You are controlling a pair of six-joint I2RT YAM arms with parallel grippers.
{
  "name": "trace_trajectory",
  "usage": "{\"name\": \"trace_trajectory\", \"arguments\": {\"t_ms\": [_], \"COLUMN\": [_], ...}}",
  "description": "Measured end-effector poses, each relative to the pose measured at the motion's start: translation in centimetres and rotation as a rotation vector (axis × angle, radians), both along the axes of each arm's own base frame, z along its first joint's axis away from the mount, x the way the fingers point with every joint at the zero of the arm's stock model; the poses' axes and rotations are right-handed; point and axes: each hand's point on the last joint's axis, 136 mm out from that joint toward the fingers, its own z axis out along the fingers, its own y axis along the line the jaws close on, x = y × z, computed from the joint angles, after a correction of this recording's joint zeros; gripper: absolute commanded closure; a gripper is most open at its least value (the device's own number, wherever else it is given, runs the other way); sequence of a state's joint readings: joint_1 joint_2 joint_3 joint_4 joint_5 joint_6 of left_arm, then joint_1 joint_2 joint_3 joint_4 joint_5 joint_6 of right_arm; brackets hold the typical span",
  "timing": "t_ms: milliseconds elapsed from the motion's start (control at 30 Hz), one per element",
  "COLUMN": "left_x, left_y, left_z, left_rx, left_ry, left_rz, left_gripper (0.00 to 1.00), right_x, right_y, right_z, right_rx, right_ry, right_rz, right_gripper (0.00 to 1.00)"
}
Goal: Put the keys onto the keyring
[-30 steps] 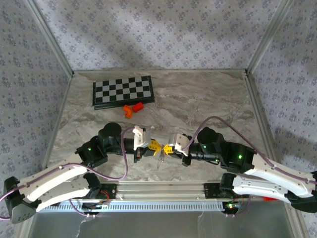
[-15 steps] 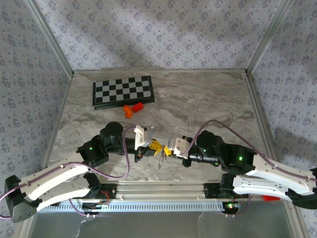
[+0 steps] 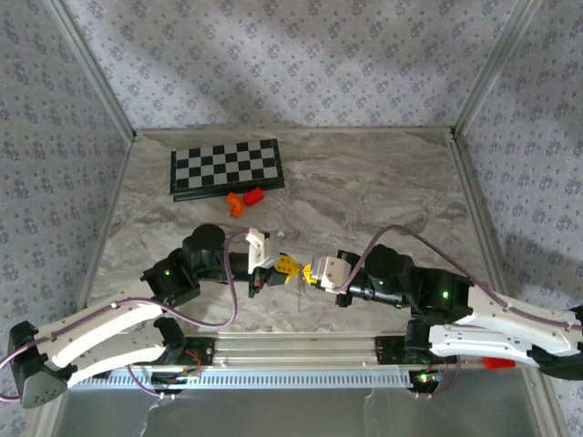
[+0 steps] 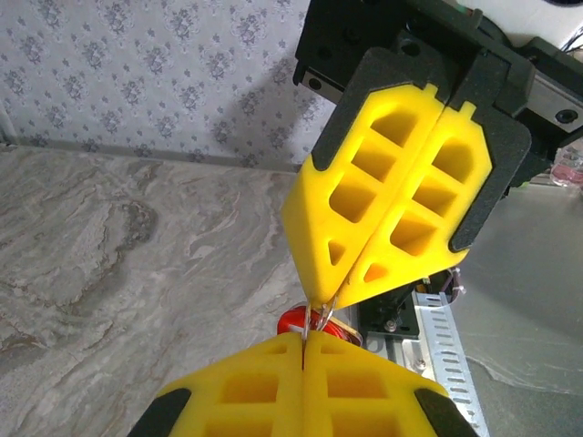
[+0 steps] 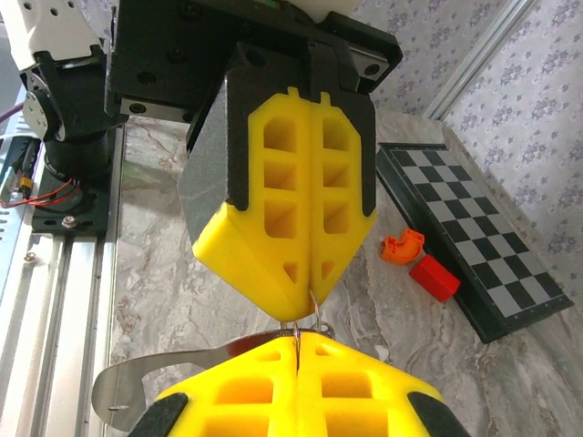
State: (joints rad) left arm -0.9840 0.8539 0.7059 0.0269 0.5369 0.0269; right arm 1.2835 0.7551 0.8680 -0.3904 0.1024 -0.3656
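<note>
My left gripper (image 3: 288, 266) and right gripper (image 3: 311, 271) meet tip to tip above the table's near middle. In the left wrist view my left gripper (image 4: 303, 339) is shut on the keyring's thin wire ring (image 4: 321, 312). The red tag (image 4: 299, 320) peeks out just behind the fingertips. In the right wrist view my right gripper (image 5: 298, 339) is shut on the same wire ring (image 5: 316, 320). A flat silver key (image 5: 137, 387) sticks out to the left from under its tips. From above, the key (image 3: 298, 291) hangs straight down between the grippers.
A folded chessboard (image 3: 226, 167) lies at the back left. An orange curved block (image 5: 404, 246) and a red block (image 5: 434, 278) sit in front of it. The metal rail (image 3: 301, 346) runs along the near edge below the grippers.
The right arm's gripper has turned slightly but stayed in place. The hanging key has swung from tilted to vertical. Both grippers stay shut, tip to tip.
</note>
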Motion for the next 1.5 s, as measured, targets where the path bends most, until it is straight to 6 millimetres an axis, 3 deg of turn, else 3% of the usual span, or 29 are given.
{"name": "trace_trajectory", "arguments": {"t_ms": [667, 1033, 1267, 1500], "left_x": [0.3, 0.6, 0.8, 0.9], "left_y": [0.0, 0.1, 0.3, 0.9], "left_z": [-0.4, 0.3, 0.4, 2.4], "left_rx": [-0.007, -0.051, -0.079, -0.169], "left_ry": [0.03, 0.011, -0.002, -0.061], "left_rz": [0.022, 0.044, 0.064, 0.091], "left_gripper": [1.0, 1.0, 1.0, 1.0], "right_x": [0.4, 0.5, 0.6, -0.1], "right_y": [-0.2, -0.2, -0.1, -1.3], "right_z": [-1.0, -1.1, -1.2, 0.5], "right_rx": [-0.041, -0.041, -0.027, 0.114], "right_ry": [-0.117, -0.148, -0.144, -0.091], "right_rz": [-0.05, -0.065, -0.074, -0.077], "right_gripper": [1.0, 1.0, 0.83, 0.67]}}
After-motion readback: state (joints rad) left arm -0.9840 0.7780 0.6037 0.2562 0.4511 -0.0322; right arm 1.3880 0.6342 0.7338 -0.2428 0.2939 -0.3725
